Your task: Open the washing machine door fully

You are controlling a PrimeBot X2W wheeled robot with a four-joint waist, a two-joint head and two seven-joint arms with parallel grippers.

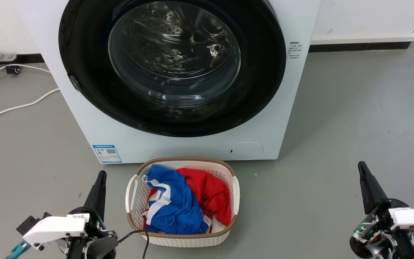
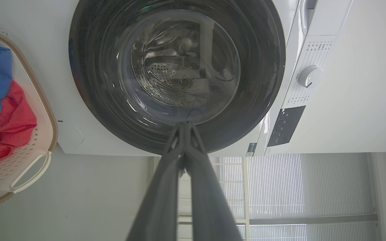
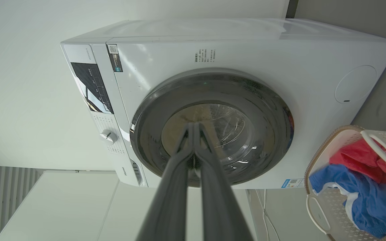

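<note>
the large round glossy black door with a clear glass window sits shut, flush in the front of the white washing machine. the left gripper and right gripper hang low, well apart from it, either side of a white laundry basket, each with fingers pressed together

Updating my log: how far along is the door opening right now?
Done: nothing; the washing machine door sits closed against the washing machine. In hand: nothing; left gripper and right gripper hover shut, apart from it. Left: reach and swing it fully open.
</note>
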